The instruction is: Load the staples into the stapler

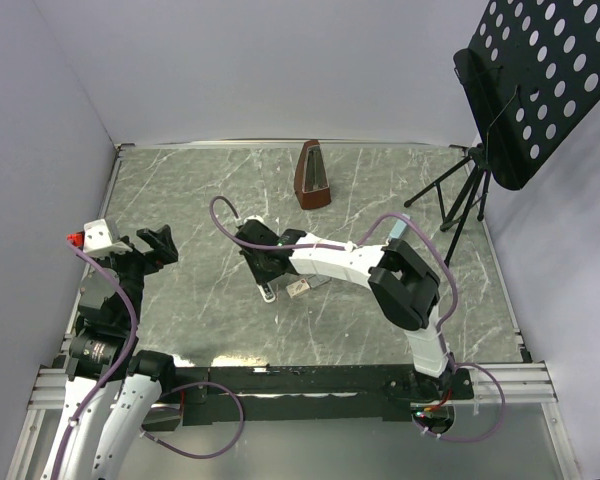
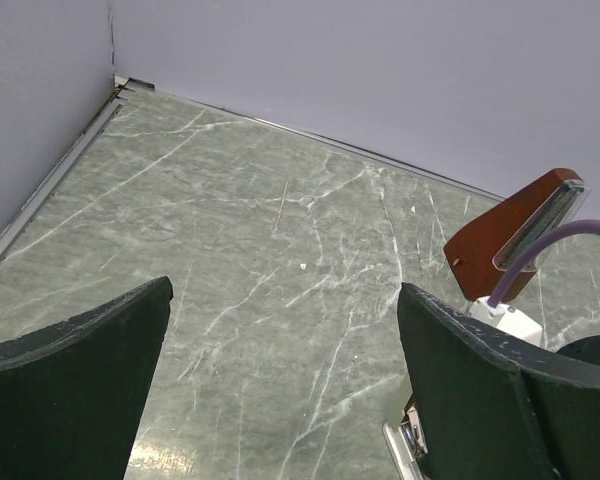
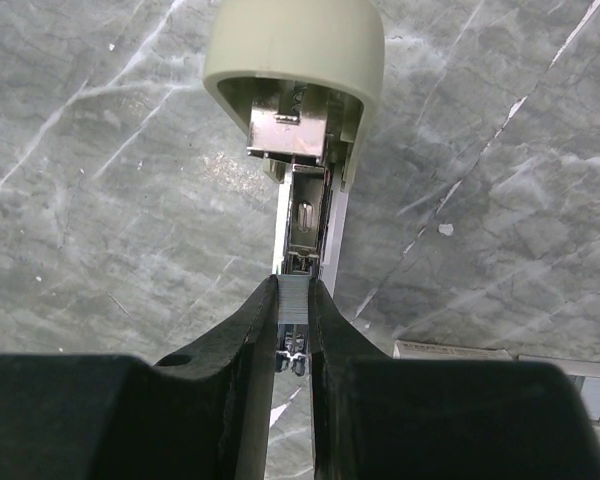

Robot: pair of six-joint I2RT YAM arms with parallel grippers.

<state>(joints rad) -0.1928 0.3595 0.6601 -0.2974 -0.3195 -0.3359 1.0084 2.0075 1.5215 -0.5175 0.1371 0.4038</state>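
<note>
The right gripper is clamped on a short grey strip of staples, pinched edge-on between its fingertips just over the near end of the stapler. The stapler lies on the table near its middle with its cream cap swung up, baring the long metal channel. Whether the channel already has staples in it cannot be told. The cream box sits just beside the stapler, to the gripper's right, with its tray pulled out and grey strips of staples showing. The left gripper hangs over the table's left side, fingers spread wide and holding nothing. A metronome stands at the back.
</note>
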